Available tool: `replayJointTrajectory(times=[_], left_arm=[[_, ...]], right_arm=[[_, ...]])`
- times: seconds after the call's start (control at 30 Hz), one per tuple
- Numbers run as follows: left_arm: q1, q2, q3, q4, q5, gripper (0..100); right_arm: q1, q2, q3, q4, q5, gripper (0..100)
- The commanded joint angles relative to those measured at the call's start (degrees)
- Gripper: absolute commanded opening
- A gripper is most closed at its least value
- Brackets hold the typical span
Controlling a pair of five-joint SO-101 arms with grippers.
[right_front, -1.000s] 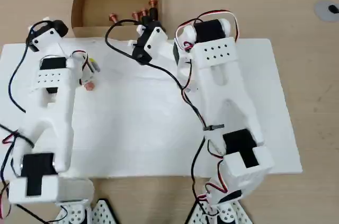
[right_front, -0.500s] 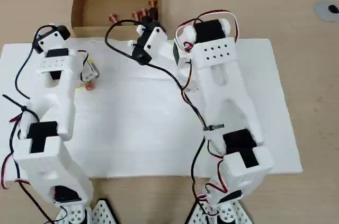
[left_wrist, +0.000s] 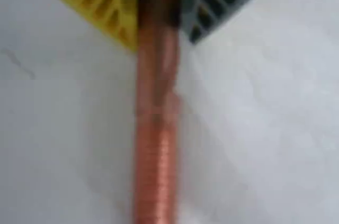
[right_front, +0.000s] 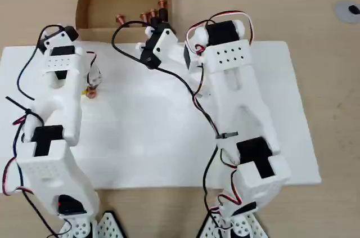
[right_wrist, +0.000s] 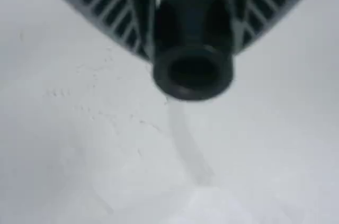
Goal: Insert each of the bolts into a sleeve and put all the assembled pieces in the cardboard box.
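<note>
The left arm has folded up over the last second. Its elbow has moved forward toward the far edge of the white sheet (right_front: 169, 137). The left gripper (right_front: 93, 79) has hardly travelled, and only drifts a little toward the left edge. The right arm has not moved.

I read this as the left arm re-posing with its part already in hand, before carrying it across for the insertion.

The left fingers, one yellow and one grey, are clamped on the bolt (left_wrist: 156, 144). It sits near the sheet's left edge, toward the far left corner. Its long axis runs straight out from between the fingers, steeply down toward the sheet. The free end looks ribbed like thread, though I cannot be sure.

The right gripper (right_wrist: 192, 49) is closed around the black sleeve (right_front: 187, 55), close to the far edge and just beside the near right corner of the cardboard box (right_front: 84, 1). The sleeve's axis also runs straight out of the grip, open mouth leading. Bolt and sleeve are well apart and not lined up, so joining is not yet begun. Several copper pieces (right_front: 151, 14) already lie in the box.
</note>
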Motion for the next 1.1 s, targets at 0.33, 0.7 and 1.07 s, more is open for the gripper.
replayJointTrajectory(times=[0.33,0.7,1.07], left_arm=[[0.26,-0.31,-34.02,27.25,-14.15,1],[-3.96,-0.31,-44.57,36.13,-43.96,1],[-5.8,-0.31,-29.36,36.13,-89.76,1]], right_arm=[[-0.48,-4.53,-0.04,0.88,-0.62,1.0],[-0.48,-7.6,0.84,0.88,-2.02,1.0],[-0.48,-19.56,13.41,0.79,-1.85,1.0]])
